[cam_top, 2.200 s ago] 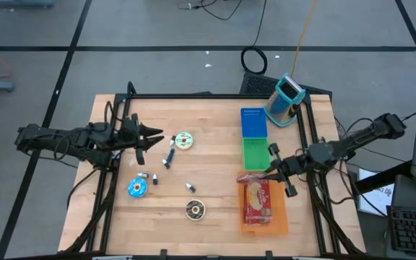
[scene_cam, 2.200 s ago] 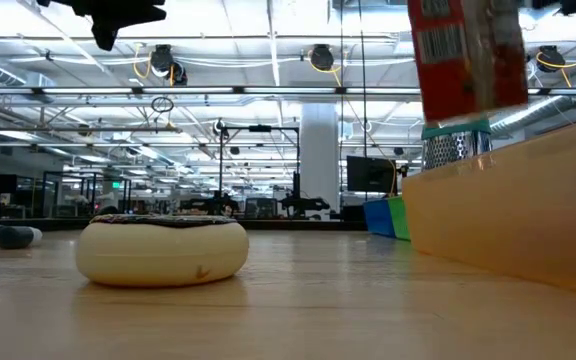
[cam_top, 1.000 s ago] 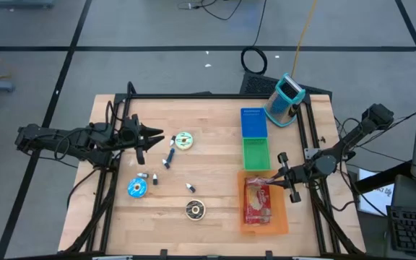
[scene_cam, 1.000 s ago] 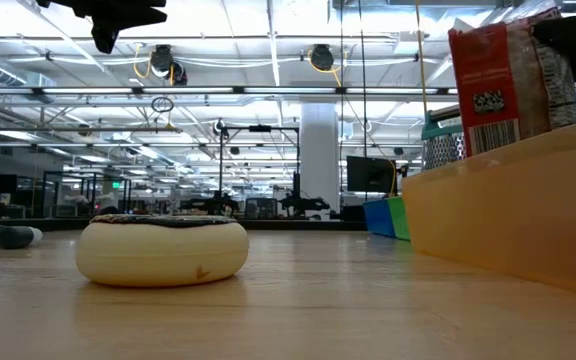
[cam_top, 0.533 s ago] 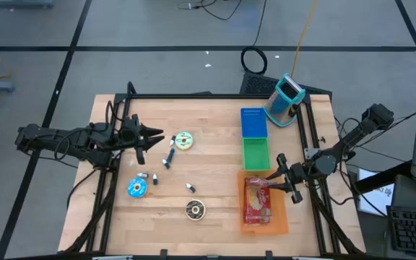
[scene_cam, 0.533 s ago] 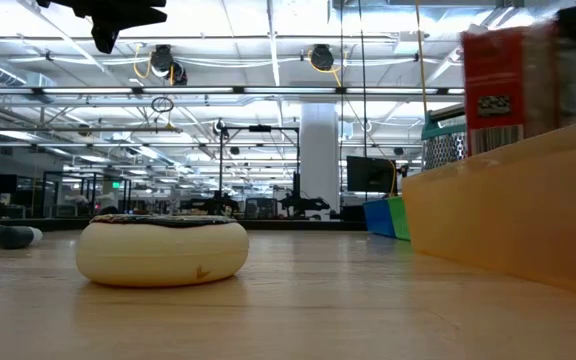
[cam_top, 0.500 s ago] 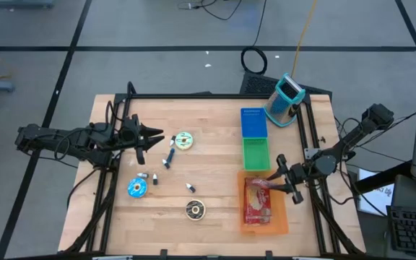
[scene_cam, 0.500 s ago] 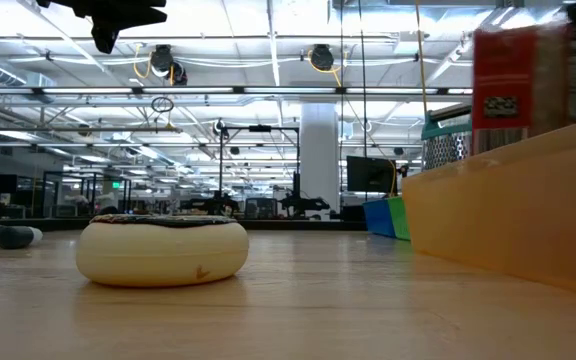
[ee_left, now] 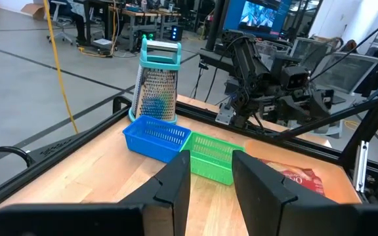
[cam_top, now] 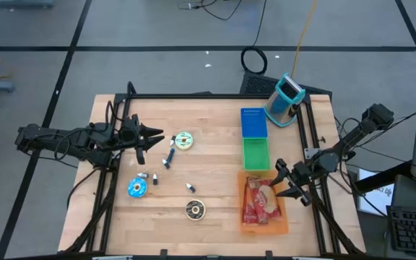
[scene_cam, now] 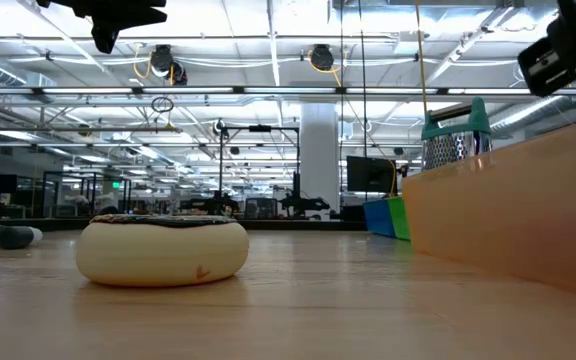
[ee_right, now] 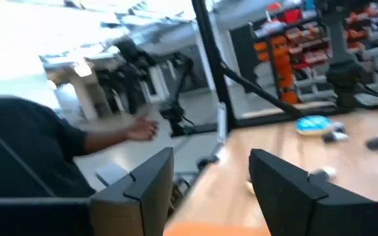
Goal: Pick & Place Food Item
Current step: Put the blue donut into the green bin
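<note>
A red food package (cam_top: 260, 204) lies flat in the orange tray (cam_top: 264, 230) at the table's near right; the left wrist view shows it too (ee_left: 294, 177). My right gripper (cam_top: 279, 182) hovers open at the tray's far right corner, just off the package's far end, with nothing between its fingers (ee_right: 212, 190). In the low view it shows at the top right (scene_cam: 563, 45), and the tray wall (scene_cam: 508, 210) hides the package. My left gripper (cam_top: 154, 137) waits open and empty above the table's left side.
A green basket (cam_top: 256, 153), a blue basket (cam_top: 253, 123) and a grater (cam_top: 286, 99) stand in a row beyond the tray. Round doughnut-like pieces (cam_top: 195, 209) (cam_top: 136, 188) (cam_top: 184, 141) and small bits (cam_top: 169, 157) lie mid-table. A person's hand (ee_right: 140, 130) shows beyond the table.
My right gripper has opened and let go of the red package while rolling at the wrist. The package, which stood on end above the tray wall, has dropped flat into the orange tray and out of the low view.
</note>
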Robot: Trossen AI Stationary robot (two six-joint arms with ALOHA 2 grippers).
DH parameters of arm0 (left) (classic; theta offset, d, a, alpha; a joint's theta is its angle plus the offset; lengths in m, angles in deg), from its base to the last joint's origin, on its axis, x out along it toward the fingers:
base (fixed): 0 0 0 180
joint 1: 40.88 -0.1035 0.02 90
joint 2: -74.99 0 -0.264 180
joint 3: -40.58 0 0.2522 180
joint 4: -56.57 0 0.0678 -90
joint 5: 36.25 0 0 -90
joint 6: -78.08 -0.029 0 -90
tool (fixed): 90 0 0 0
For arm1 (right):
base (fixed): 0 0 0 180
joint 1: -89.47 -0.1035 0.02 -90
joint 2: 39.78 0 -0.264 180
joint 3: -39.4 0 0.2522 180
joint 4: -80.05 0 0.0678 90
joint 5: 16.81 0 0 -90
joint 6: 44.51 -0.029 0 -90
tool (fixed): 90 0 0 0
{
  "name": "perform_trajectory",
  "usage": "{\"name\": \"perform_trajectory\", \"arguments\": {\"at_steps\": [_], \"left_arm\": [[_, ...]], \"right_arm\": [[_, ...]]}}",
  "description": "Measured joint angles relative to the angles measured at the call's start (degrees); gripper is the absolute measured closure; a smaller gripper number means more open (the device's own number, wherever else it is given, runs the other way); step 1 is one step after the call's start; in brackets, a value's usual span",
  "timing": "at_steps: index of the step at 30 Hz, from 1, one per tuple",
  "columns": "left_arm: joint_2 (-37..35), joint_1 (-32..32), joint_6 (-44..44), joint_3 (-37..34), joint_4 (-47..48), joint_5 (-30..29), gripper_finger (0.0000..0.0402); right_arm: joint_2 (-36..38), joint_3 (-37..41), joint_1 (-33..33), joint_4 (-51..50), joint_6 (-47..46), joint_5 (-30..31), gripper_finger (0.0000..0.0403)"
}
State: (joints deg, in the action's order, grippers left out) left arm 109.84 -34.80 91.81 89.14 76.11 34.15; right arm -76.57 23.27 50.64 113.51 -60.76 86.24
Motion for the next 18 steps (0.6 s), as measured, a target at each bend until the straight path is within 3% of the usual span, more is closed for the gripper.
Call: {"name": "perform_trajectory", "arguments": {"at_steps": [7, 18], "left_arm": [[0.0, 0.0, 0.0, 0.0, 0.0, 0.0, 0.0286], [0.0, 0.0, 0.0, 0.0, 0.0, 0.0, 0.0286]], "right_arm": [[0.0, -1.9, 0.0, 5.8, 2.6, -1.4, 0.0222], [-4.4, -17.4, 2.3, -14.0, 10.8, -1.1, 0.0231]]}}
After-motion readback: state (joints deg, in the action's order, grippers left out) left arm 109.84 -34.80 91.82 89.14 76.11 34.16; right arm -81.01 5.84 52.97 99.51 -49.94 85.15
